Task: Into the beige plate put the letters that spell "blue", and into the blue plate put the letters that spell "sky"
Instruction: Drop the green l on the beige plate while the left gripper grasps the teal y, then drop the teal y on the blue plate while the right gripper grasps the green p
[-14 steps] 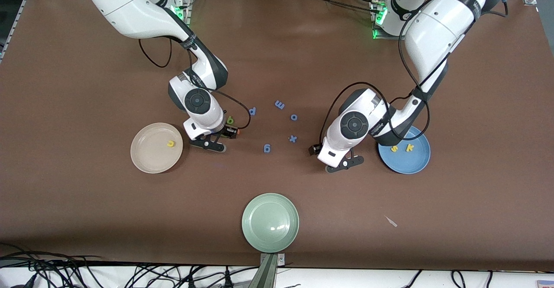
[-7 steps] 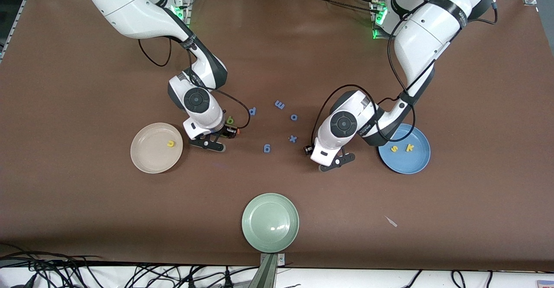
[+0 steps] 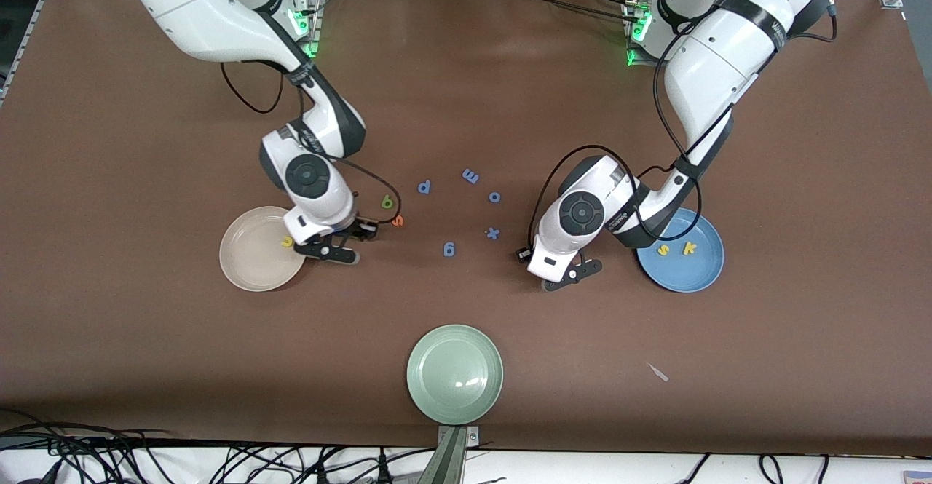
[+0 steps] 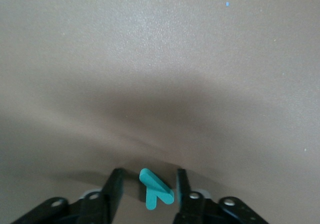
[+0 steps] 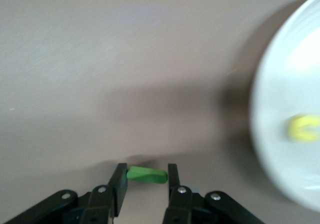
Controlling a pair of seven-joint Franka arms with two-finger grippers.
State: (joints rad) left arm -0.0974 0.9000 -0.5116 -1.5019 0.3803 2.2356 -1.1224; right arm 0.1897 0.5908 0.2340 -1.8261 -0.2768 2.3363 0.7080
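Observation:
My right gripper is shut on the light green l, just above the table beside the beige plate. The plate's rim and the yellow u in it show in the right wrist view. The dark green b and orange e lie on the table close by. My left gripper is low beside the blue plate, which holds the yellow s and k. Its jaws stand open around the teal y, close to one finger, a gap at the other.
Blue letters p, m, o, x and g lie between the two grippers. A pale green plate sits near the front edge. A small white scrap lies toward the left arm's end.
The right gripper closed on the l and carried it toward the beige plate, uncovering the e. The left gripper's jaws narrowed around the y and the hand shifted slightly.

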